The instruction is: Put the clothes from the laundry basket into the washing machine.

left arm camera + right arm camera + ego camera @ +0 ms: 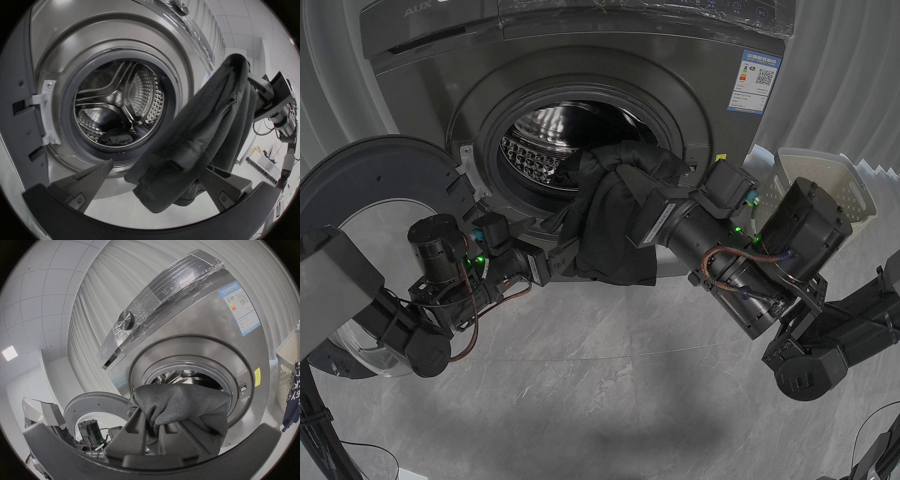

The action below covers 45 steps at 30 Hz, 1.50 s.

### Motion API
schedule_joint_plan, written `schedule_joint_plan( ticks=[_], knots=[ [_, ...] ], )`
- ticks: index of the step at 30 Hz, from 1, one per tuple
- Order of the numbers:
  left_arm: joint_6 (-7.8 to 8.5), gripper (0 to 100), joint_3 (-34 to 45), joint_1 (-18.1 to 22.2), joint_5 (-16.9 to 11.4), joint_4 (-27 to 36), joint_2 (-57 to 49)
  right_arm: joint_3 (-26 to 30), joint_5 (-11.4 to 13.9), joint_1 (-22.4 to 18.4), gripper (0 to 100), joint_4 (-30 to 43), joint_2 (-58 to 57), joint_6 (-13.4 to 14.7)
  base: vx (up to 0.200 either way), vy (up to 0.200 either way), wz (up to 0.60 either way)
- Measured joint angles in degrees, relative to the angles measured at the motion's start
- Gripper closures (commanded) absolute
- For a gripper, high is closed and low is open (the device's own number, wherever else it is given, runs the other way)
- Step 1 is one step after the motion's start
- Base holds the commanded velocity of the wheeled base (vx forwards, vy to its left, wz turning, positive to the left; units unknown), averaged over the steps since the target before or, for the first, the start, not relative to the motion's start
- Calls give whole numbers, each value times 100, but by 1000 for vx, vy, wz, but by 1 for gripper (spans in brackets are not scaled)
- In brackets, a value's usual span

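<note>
Black limp garment [612, 206] hangs at the mouth of the dark grey front-loading washing machine [712, 94], bunched at the drum opening and hanging down from the right claw in front of the rim. The machine's round door [369, 181] stands open on the robot's left, and a white perforated plastic laundry basket [831, 175] stands just right of the machine.

At the left wrist, the left claw [156, 167] has its fingers apart, with the garment's lower end hanging between them. A small dark cloth [117, 137] lies in the drum's bottom.

At the right wrist, the right claw [154, 427] is clamped on the garment's bunched top. A dark blue garment [292, 393] hangs over the basket's rim.
</note>
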Motion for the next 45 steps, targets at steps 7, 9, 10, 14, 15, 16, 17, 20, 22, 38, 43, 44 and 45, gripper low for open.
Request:
schedule_joint_plan(
  ticks=[7, 9, 10, 14, 15, 16, 17, 20, 22, 38, 43, 44, 45],
  knots=[
    [0, 0, 33, -155, -85, -117, 74, 6, -11, 9, 100, -11, 6, 0, 0, 0, 0],
    [0, 0, -13, -172, -96, -121, 100, 15, -16, 39, 100, -11, 6, 0, 0, 0, 0],
    [1, 0, -39, -185, -100, -126, 116, 20, -17, 52, 100, -13, 6, 0, 0, 0, 0],
    [-2, 100, -187, -202, -67, -180, 204, 32, -22, 69, 100, -13, 6, -2, 0, 0, 0],
    [-5, 100, -226, -202, -50, -222, 224, 39, -22, 78, 100, -13, 6, 0, 0, 0, 0],
    [-7, 100, -262, -205, -34, -274, 254, 45, -24, 80, 100, -13, 6, 0, 0, 0, 0],
    [-11, 100, -293, -207, -28, -317, 279, 52, -27, 83, 100, -16, 6, 2, 0, 0, 0],
    [-79, 100, -383, -207, 0, -441, 356, 65, -30, 96, 100, -13, 6, 5, 0, 0, 0],
    [-144, 100, -416, -207, 24, -541, 389, 87, -30, 99, 100, -16, 6, 6, 0, 0, 0],
    [-276, 100, 706, -323, 35, -1089, -311, 391, 11, -28, 0, -341, 149, 22, 0, 0, 0],
    [-284, 100, 1174, -478, 54, -1264, -802, 560, 11, -77, 0, -583, 405, -5, 0, 0, 0],
    [-284, 100, 1186, -500, 65, -1270, -868, 623, 9, -83, 0, -589, 455, -22, 0, 0, 0],
    [-284, 100, 1186, -516, 79, -1279, -923, 675, 9, -96, 0, -588, 505, -44, 0, 0, 0]
  ],
)
